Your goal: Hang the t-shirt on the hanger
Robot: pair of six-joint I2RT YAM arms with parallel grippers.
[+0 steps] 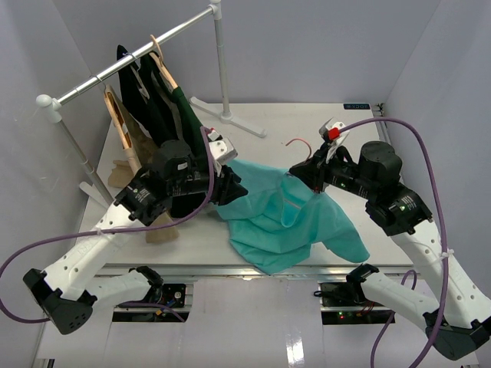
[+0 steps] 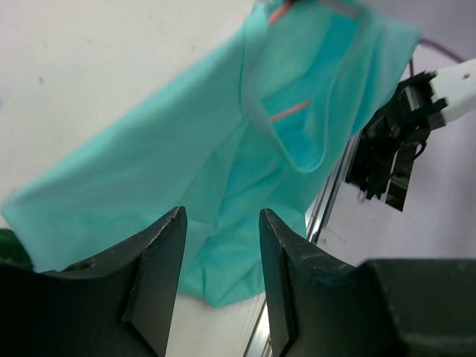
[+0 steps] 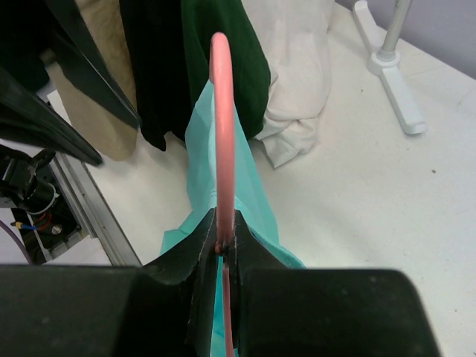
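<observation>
The teal t-shirt point(image 1: 288, 218) hangs draped from the pink wire hanger point(image 1: 298, 143), its lower part resting on the table. My right gripper point(image 1: 308, 173) is shut on the hanger's neck just below the hook point(image 3: 222, 111), above the shirt's collar. In the left wrist view, pink wire point(image 2: 290, 111) shows inside the collar of the t-shirt point(image 2: 163, 163). My left gripper point(image 1: 234, 186) is open and empty beside the shirt's left edge; its fingers point(image 2: 160, 253) frame the fabric without touching it.
A clothes rail point(image 1: 130, 65) on white stands at the back left holds dark green point(image 1: 184, 115), black and tan point(image 1: 126, 138) garments on wooden hangers. A cream garment point(image 3: 297, 89) lies by the rack. The stand's foot point(image 1: 230, 116) sits behind the shirt. The table's front rail point(image 1: 253, 270) is near the hem.
</observation>
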